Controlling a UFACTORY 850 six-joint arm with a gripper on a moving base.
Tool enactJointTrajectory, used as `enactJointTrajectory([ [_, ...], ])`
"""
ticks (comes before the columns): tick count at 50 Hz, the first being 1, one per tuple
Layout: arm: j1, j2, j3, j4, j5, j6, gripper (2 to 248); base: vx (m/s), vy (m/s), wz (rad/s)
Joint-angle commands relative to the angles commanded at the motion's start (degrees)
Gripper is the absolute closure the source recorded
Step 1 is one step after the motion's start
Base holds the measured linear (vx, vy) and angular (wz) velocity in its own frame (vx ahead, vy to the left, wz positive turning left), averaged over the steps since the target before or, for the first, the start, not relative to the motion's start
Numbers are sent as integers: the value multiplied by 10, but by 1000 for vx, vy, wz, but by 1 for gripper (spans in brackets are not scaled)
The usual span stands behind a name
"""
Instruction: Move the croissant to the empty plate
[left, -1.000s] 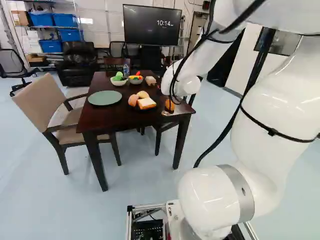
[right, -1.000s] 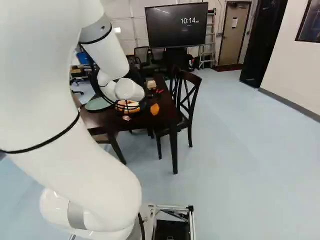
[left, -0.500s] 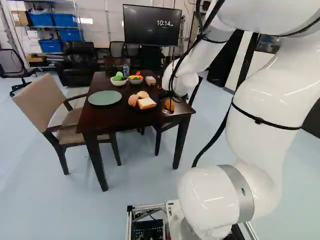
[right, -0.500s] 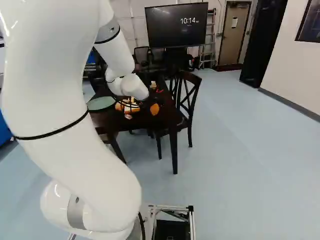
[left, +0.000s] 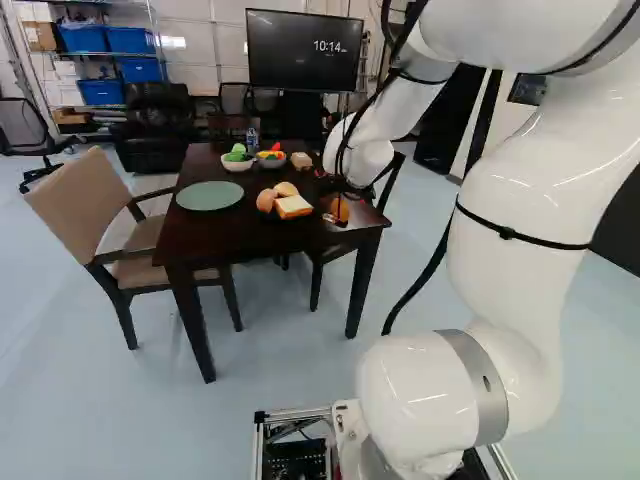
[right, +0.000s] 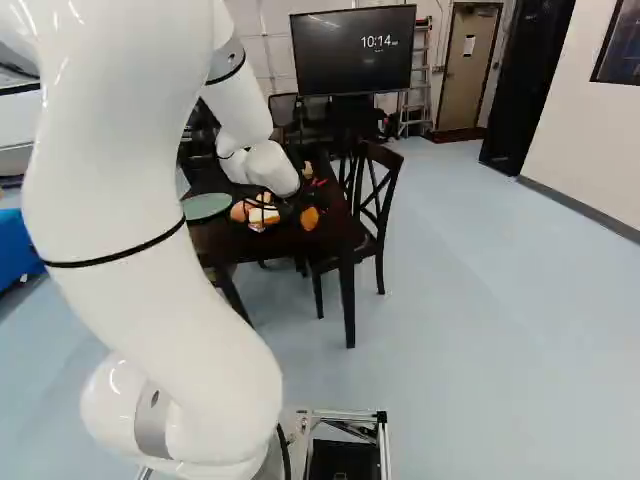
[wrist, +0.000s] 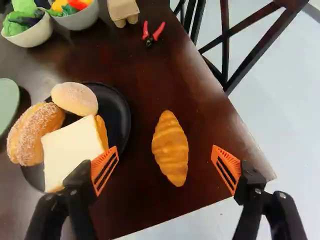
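My gripper (left: 350, 190) is above the near right part of the table in the left base view, partly hidden by cables. In the wrist view the gripper (wrist: 165, 152) stands wide open over the croissant (wrist: 170, 147), which lies on bare wood, in line between the two orange-padded fingers; neither appears to touch it. Beside it, a black plate (wrist: 118, 112) holds a white bread slice (wrist: 72, 147), a sugared roll (wrist: 34, 134) and a round bun (wrist: 75, 98). The empty green plate (left: 209, 196) sits on the far side of that black plate from the croissant.
On the dark table (left: 215, 240) are two bowls of toy vegetables (wrist: 30, 37) (wrist: 82, 19), a light wooden block-like thing (wrist: 123, 10) and red-handled pliers (wrist: 152, 34). A beige chair (left: 95, 210) and a dark chair (right: 375, 205) flank the table.
My arm has shifted against its foot joint: its upper links swing leftward in the left base view, and the wrist has lowered slightly over the croissant. The base and the table's things stay put.
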Motion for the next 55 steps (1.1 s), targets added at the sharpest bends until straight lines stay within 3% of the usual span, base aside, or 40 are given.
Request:
enactJointTrajectory([
  [9, 0, 4, -9, 0, -15, 0, 3, 0, 0, 0],
  [55, 4, -57, -79, 0, -122, 0, 3, 0, 0, 0],
])
